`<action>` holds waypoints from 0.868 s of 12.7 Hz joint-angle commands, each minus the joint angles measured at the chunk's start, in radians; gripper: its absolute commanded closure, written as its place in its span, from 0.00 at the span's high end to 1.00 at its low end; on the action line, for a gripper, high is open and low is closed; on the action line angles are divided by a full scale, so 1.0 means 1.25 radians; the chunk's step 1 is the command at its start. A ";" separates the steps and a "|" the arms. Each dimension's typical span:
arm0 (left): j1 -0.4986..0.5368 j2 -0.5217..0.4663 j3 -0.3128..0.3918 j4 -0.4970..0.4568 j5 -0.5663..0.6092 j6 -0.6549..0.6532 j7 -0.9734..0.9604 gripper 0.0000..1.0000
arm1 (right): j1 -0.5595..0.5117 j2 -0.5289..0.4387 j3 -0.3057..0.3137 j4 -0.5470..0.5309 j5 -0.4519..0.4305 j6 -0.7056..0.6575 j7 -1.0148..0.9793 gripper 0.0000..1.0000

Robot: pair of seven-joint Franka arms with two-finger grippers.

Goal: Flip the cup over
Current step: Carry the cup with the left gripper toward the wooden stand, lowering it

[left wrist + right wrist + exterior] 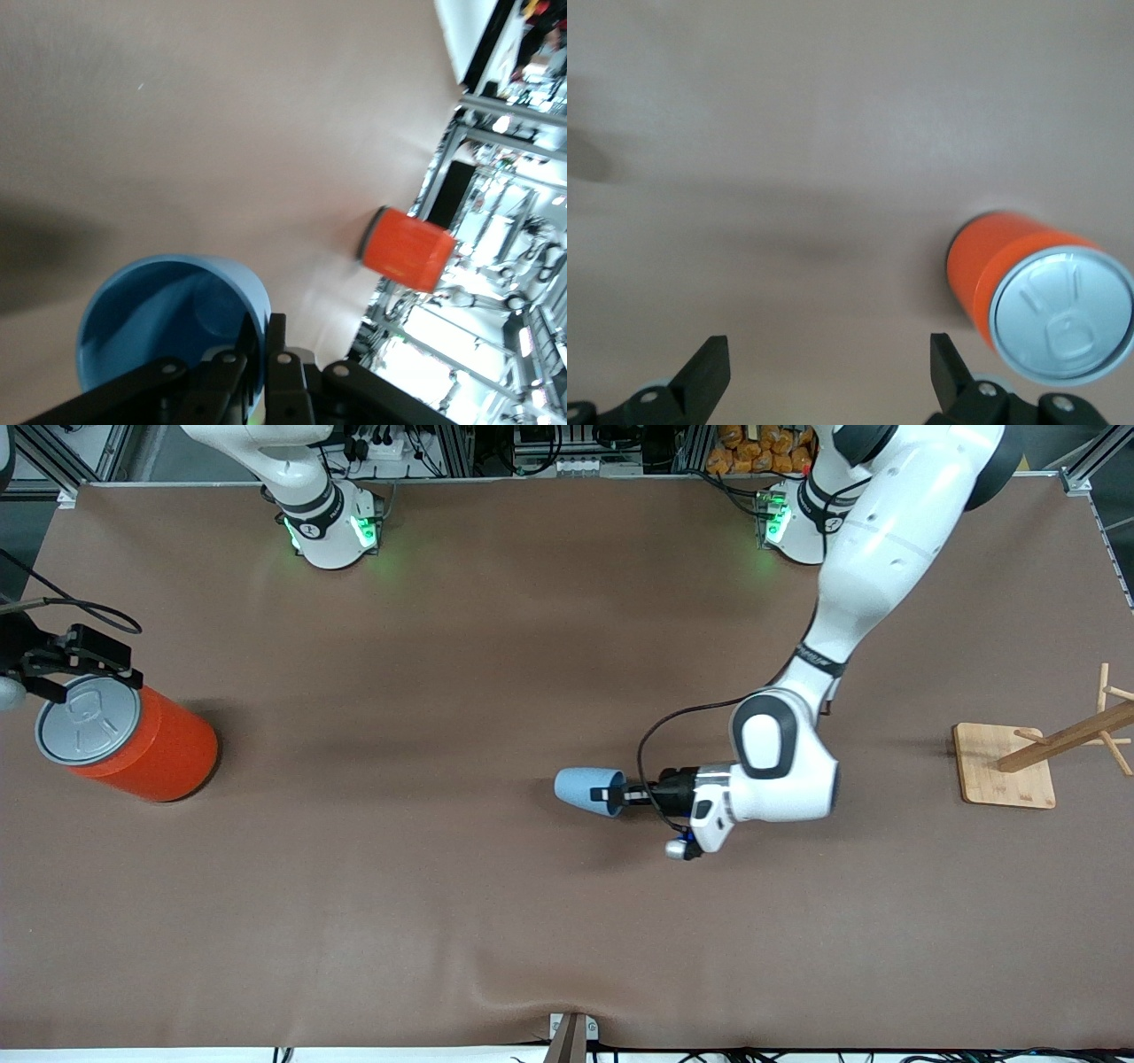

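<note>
The light-blue cup lies horizontal, low over the middle of the brown table, its base toward the right arm's end and its mouth toward my left gripper. My left gripper is shut on the cup's rim. In the left wrist view the cup shows its deeper blue inside, and the left gripper has one finger inside the wall and one outside. My right gripper waits above the table beside the orange can, at the right arm's end. In the right wrist view the right gripper is open and empty.
A big orange can with a grey pull-tab lid stands at the right arm's end; it shows in the right wrist view and the left wrist view. A wooden rack stands at the left arm's end.
</note>
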 commanded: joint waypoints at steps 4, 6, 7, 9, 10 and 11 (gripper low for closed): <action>0.076 -0.155 0.032 -0.066 0.410 -0.022 -0.174 0.00 | -0.058 -0.035 0.012 -0.019 0.011 -0.094 0.132 1.00; 0.107 -0.179 0.035 -0.086 0.642 -0.043 -0.246 0.00 | -0.059 -0.057 0.011 -0.020 0.009 -0.115 0.142 1.00; 0.121 -0.179 0.035 -0.099 0.713 -0.046 -0.279 0.00 | -0.055 -0.072 0.012 -0.021 0.006 -0.137 0.148 1.00; 0.139 -0.181 0.036 -0.134 0.856 -0.046 -0.330 0.00 | -0.054 -0.088 0.033 -0.023 0.000 -0.132 0.149 1.00; 0.154 -0.187 0.035 -0.156 0.929 -0.040 -0.354 0.00 | -0.051 -0.086 0.037 -0.021 -0.002 -0.126 0.148 1.00; 0.168 -0.194 0.035 -0.186 0.971 -0.018 -0.370 0.00 | -0.047 -0.088 0.037 -0.021 -0.006 -0.123 0.148 1.00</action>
